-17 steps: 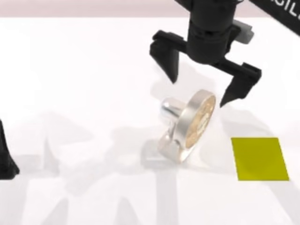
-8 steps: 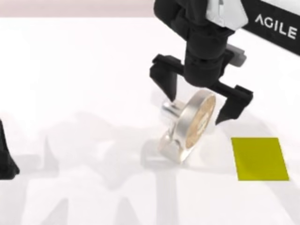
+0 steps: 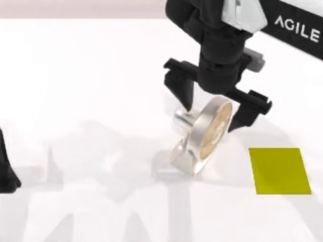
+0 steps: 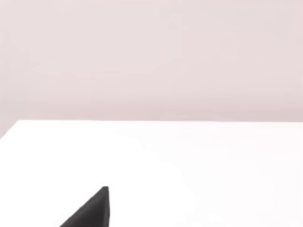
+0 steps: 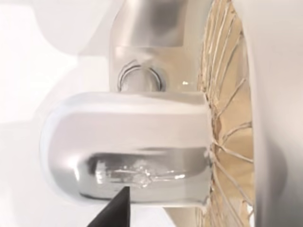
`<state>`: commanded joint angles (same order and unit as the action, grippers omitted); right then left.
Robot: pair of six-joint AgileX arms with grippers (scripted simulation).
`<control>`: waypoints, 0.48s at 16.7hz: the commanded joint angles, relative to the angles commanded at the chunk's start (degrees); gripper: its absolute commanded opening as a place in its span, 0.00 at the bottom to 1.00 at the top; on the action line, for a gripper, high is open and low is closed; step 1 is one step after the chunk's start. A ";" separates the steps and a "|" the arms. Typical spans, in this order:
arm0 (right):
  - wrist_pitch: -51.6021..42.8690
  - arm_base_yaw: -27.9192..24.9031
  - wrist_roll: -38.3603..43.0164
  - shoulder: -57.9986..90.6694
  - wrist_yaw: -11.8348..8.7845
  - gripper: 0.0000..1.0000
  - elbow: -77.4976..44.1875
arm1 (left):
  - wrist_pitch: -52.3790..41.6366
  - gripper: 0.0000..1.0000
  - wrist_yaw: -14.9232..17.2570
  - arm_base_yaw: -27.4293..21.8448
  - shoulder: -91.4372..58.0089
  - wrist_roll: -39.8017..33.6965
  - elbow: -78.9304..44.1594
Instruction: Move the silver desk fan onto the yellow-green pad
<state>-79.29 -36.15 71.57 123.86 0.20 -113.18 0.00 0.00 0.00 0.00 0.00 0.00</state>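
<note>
The silver desk fan stands at the table's middle, its pale gold face turned toward the right and its rounded rear knob toward the left. My right gripper hangs open over it. One finger is just behind the knob and the other is beside the ring's face side; neither clearly touches the fan. The right wrist view shows the knob and the wire grille close up, with one dark fingertip just under the knob. The yellow-green pad lies flat to the fan's right. My left gripper is parked at the left edge.
The white table carries only the fan and the pad. The left wrist view shows one dark fingertip over bare table and a pale wall beyond the far edge.
My right gripper has come down over the fan and its fingers have drawn slightly closer together on either side of the fan. The fan, the pad and the left arm have not moved.
</note>
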 joint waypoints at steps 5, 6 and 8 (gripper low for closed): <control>0.00 0.00 0.00 0.00 0.00 0.32 0.00 | 0.00 1.00 0.00 0.00 0.00 0.00 0.00; 0.00 0.00 0.00 0.00 0.00 0.25 0.00 | 0.00 1.00 0.00 0.00 0.00 0.00 0.00; 0.00 0.00 0.00 0.00 0.00 0.10 0.00 | 0.00 1.00 0.00 0.00 0.00 0.00 0.00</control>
<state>-79.29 -36.15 71.57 123.86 0.20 -113.18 0.00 0.00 0.00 0.00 0.00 0.00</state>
